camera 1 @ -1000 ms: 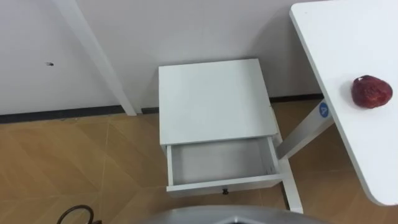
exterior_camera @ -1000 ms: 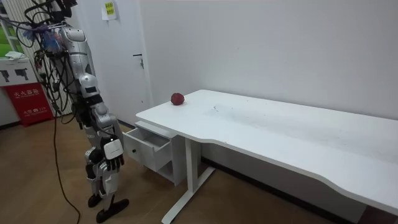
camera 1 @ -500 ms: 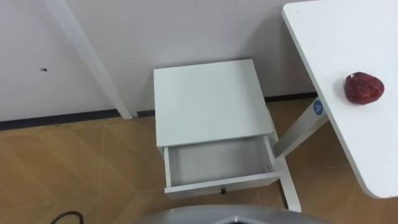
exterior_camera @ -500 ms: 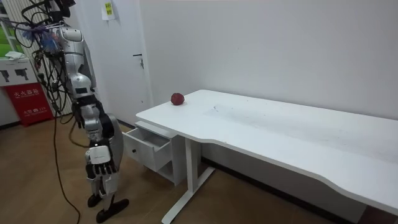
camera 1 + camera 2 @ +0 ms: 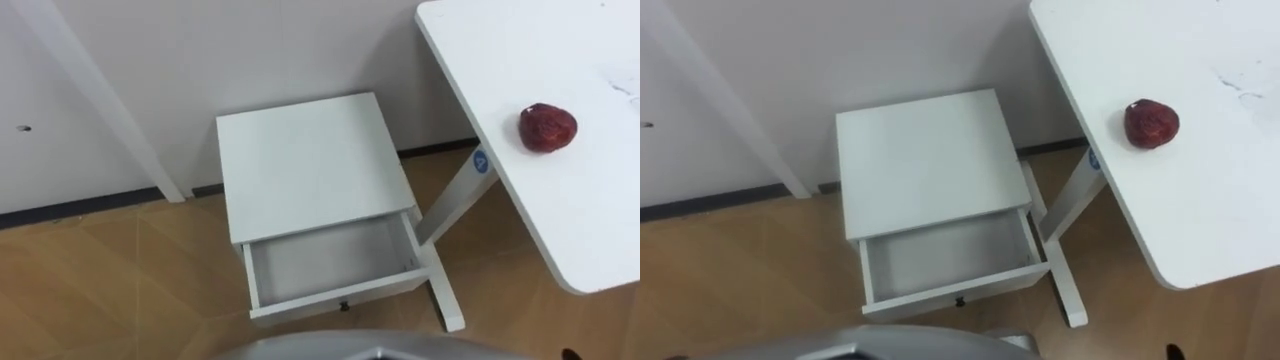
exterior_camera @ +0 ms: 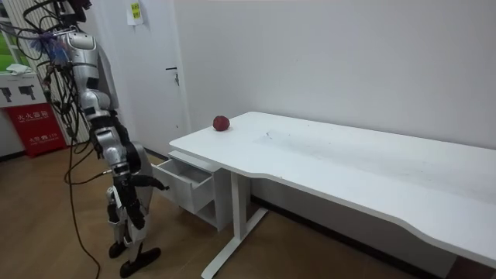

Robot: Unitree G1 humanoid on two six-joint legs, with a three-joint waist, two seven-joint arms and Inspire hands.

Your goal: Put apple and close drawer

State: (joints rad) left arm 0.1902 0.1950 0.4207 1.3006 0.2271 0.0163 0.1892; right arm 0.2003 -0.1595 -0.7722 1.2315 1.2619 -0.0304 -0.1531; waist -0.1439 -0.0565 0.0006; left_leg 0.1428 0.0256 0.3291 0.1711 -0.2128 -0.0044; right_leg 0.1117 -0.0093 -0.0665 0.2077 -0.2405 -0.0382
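Right hand now forward near open drawer; apple on table

Apple, red: 1.
Table, white: 1, with 1 table leg in the eye views.
Cabinet, white, low: 1.
Drawer: 1, fitted with 1 dark knob.
Door in the room view: 1.
Red fire extinguisher box: 1.
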